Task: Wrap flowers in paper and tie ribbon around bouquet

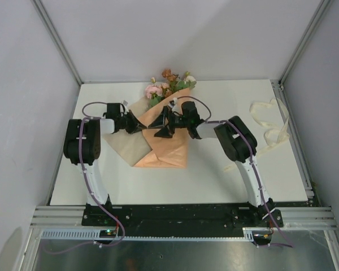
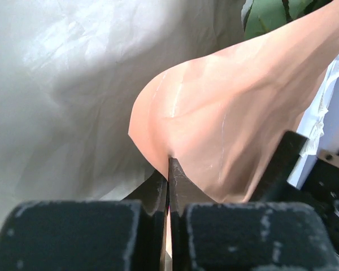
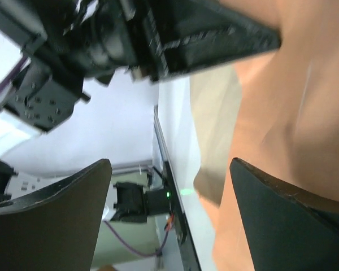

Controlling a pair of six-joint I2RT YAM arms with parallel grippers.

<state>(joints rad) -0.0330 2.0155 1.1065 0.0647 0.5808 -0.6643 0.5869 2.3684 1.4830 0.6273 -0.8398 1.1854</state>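
Note:
The flowers [image 1: 166,83], pink, orange and cream with green leaves [image 2: 271,14], poke out of the top of the peach-orange paper [image 1: 166,149], which is folded round them as a bouquet in the middle of the table. My left gripper [image 1: 142,125] comes in from the left and is shut on a fold of the paper [image 2: 226,113], a thin strip of which shows between its jaws [image 2: 169,164]. My right gripper [image 1: 161,129] is open just right of it, over the wrap. Its fingers [image 3: 294,220] stand wide apart, with the paper [image 3: 294,113] beside one and nothing between them. The cream-white ribbon [image 1: 269,121] lies loose at the right.
A pale beige layer [image 1: 121,148] of the wrap spreads out to the left under my left gripper and looks crinkled and greyish [image 2: 73,84] in the left wrist view. The ribbon's loops reach the table's right edge [image 1: 296,141]. White walls close in the back and both sides.

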